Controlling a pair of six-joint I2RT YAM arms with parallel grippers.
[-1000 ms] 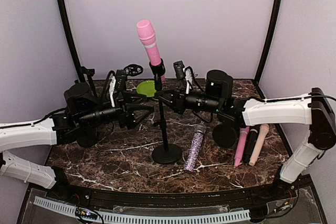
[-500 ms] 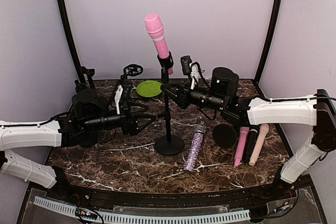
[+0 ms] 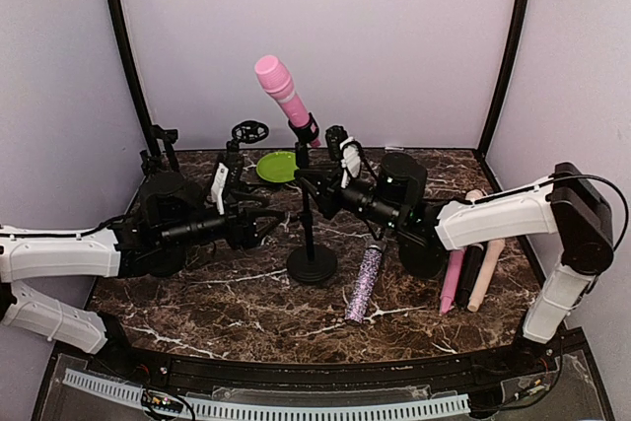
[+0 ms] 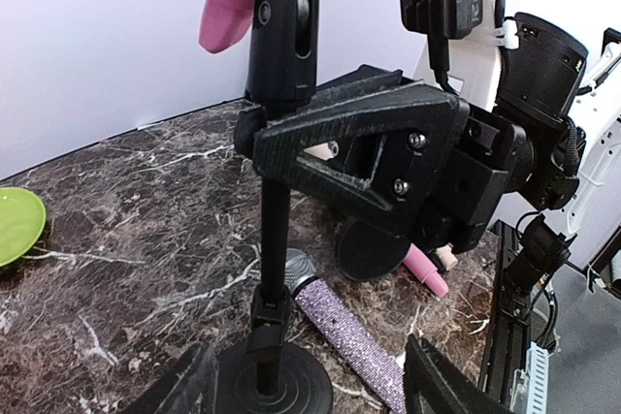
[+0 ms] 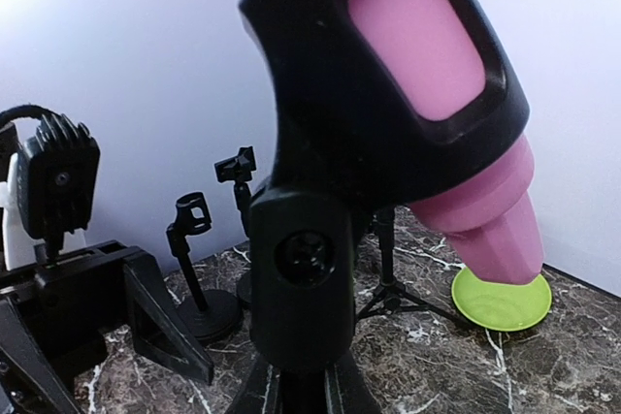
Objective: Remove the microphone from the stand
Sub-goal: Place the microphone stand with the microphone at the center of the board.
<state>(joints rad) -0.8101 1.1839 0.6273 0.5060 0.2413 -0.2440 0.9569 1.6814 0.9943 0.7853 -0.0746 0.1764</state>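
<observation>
The pink microphone (image 3: 280,90) leans up and to the left in the black clip (image 3: 305,129) of the stand (image 3: 307,212). The stand's round base (image 3: 312,266) is on the marble table. My right gripper (image 3: 315,187) is shut on the stand's pole just under the clip. In the right wrist view the clip (image 5: 335,152) and the microphone's pink tail (image 5: 475,210) fill the frame above my right gripper (image 5: 306,397). My left gripper (image 4: 309,393) is open, its fingers (image 4: 182,390) standing wide beside the stand's pole. It touches nothing.
A glittery purple microphone (image 3: 365,281) lies just right of the base. Pink (image 3: 454,277), black (image 3: 469,273) and beige (image 3: 487,271) microphones lie at the right beside a black disc (image 3: 422,255). A green plate (image 3: 277,166) and spare stands (image 3: 249,132) are at the back.
The stand shifted slightly away along the table with the right gripper on it. The microphone tipped further to the left. The left jaws narrowed somewhat.
</observation>
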